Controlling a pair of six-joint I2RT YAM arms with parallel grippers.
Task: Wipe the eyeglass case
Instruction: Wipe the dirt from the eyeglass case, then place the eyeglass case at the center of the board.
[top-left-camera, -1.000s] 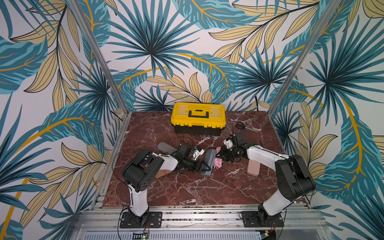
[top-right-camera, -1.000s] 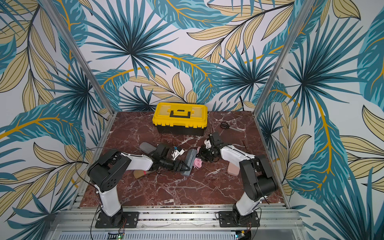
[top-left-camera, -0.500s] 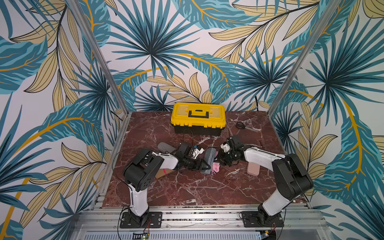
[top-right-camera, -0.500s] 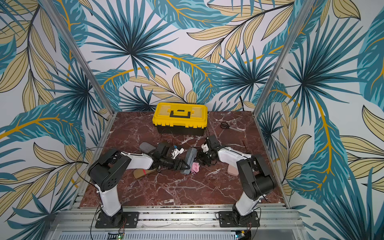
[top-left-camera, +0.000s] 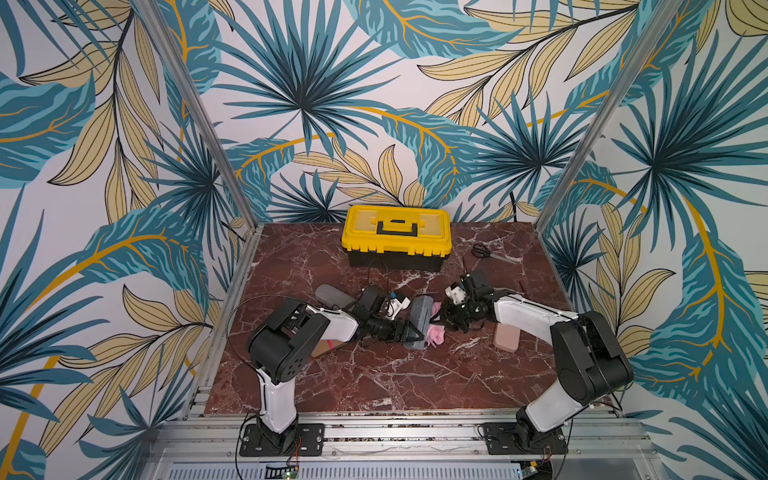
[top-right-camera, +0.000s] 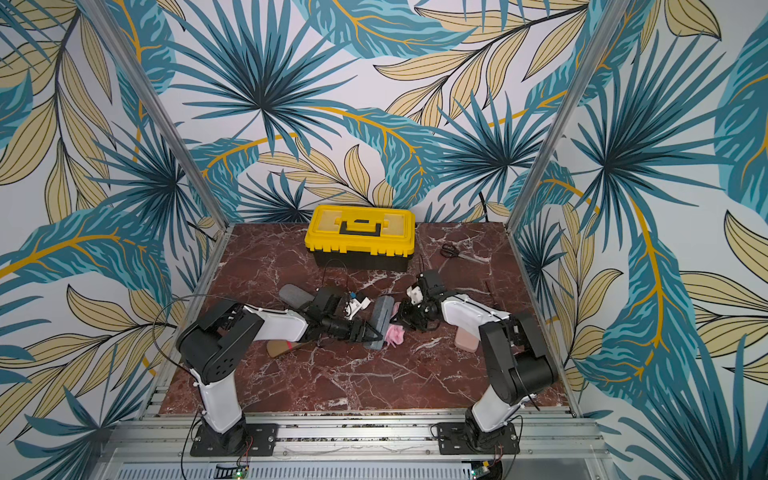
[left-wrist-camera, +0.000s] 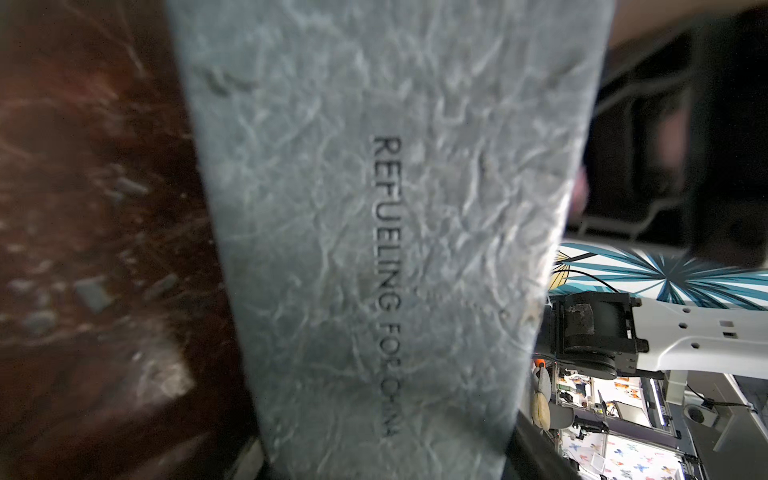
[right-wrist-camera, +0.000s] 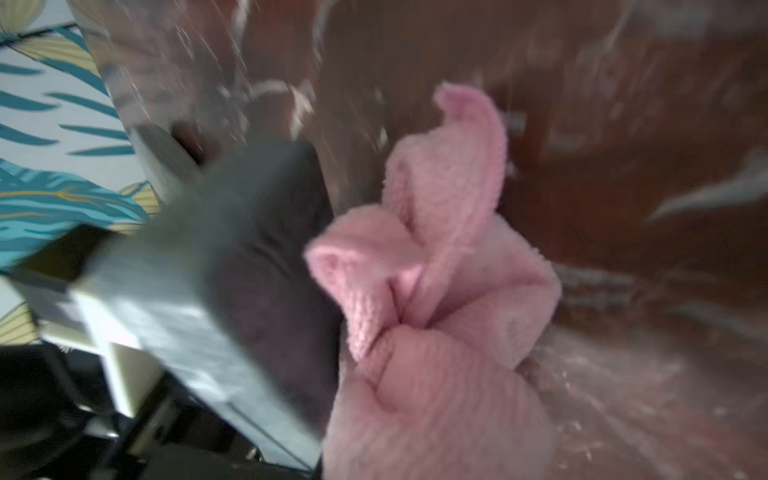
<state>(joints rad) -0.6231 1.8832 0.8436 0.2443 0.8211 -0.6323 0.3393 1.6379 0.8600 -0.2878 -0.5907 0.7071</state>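
– In the middle of the marble table (top-left-camera: 374, 374), the grey eyeglass case (top-left-camera: 422, 311) stands on its edge. The left gripper (top-left-camera: 410, 332) is clamped on its near end. The right gripper (top-left-camera: 444, 319) is pinched tight on the pink cloth (top-left-camera: 436, 336) and bunches it against the case's side.

– Sketchy imo. Shove too hard and the case could twist out of that end grip, or the wad just skids off.

Even light, blurry wrist views
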